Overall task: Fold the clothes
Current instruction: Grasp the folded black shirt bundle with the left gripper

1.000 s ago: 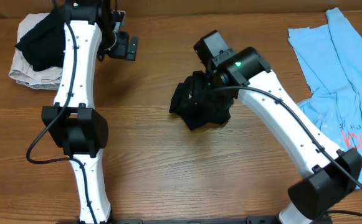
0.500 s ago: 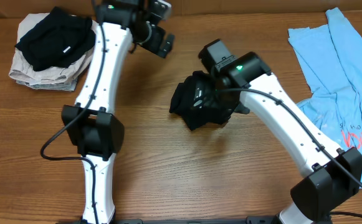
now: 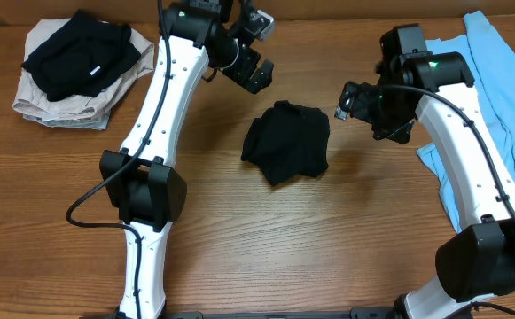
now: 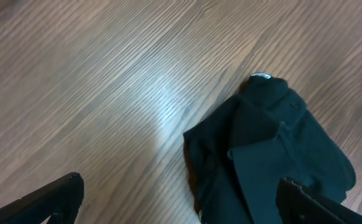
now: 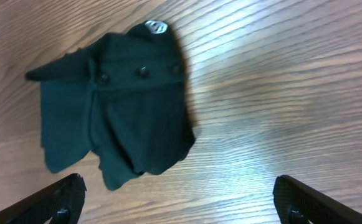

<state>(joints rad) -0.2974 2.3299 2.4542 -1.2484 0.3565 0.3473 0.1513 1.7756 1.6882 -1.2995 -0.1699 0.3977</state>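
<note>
Black garment sits in a loose bundle on the table, nothing touching it. Left fingers spread wide, empty, just up-left of the bundle. Right fingers spread wide, empty, just right of it. Light-blue tee well right of the bundle, folded pile well left.

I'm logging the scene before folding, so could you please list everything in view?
crumpled garment: 1, black, table centre
stacked black garment: 1, black, top left, on the beige cloth
beige cloth: 1, beige, top left
light-blue tee: 1, light blue, right edge
table: 1, brown wood
left gripper: 1, black, open, up-left of the crumpled garment
right gripper: 1, black, open, to its right
</note>
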